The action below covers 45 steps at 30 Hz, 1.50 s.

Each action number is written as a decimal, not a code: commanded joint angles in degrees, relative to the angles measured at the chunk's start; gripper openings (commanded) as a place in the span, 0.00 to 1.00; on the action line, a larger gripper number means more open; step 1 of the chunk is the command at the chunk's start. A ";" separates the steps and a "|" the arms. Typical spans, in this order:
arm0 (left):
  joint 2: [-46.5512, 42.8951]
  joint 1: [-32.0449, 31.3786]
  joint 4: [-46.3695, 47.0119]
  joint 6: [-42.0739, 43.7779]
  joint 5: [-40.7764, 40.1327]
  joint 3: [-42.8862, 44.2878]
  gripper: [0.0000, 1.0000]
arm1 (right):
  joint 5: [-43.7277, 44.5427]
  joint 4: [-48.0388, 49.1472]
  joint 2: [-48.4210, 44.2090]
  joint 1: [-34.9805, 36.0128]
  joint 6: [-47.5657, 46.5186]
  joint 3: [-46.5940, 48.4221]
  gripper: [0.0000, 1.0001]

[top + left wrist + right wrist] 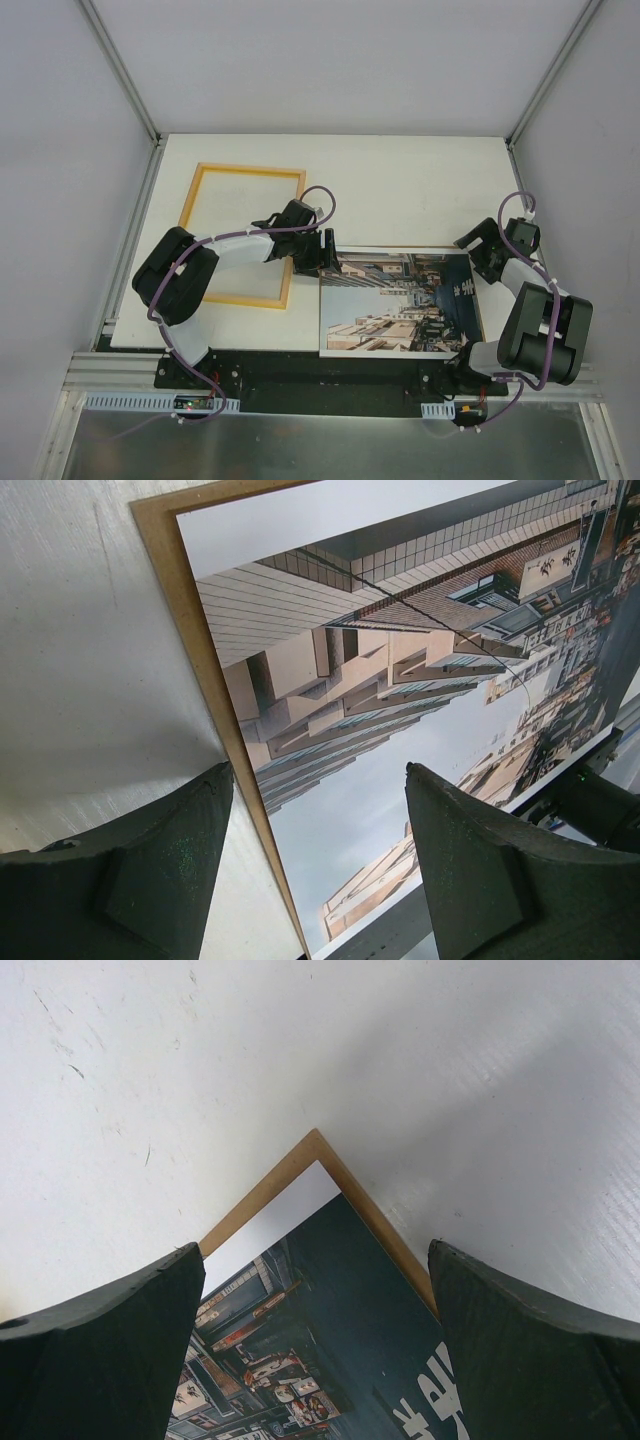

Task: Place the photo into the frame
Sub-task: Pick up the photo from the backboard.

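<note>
The photo, a street of tall buildings under blue sky, lies face up at the table's near right, on a brown panel. The yellow frame lies flat to the left, its right side partly hidden by my left arm. My left gripper is at the photo's far left corner, and in the left wrist view it stands open astride the left edge of the photo. My right gripper hovers at the far right corner; in the right wrist view it is open over the corner of the photo.
A brown hardboard panel lies under the photo, its rim showing along the edges and at the corner. White table surface extends behind. Grey walls enclose three sides. A metal rail runs along the near edge.
</note>
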 commanded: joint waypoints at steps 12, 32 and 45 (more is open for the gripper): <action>-3.18 -0.67 -0.58 0.79 -1.85 0.88 0.69 | 0.00 -3.10 1.61 0.53 -0.11 -1.06 0.96; 0.25 -1.20 -0.40 0.70 -0.27 2.46 0.69 | -0.09 -2.93 1.96 0.62 -0.20 -0.89 0.96; 1.92 -1.29 0.12 0.26 0.70 3.16 0.68 | -0.09 -3.10 1.96 0.79 -0.20 -0.80 0.96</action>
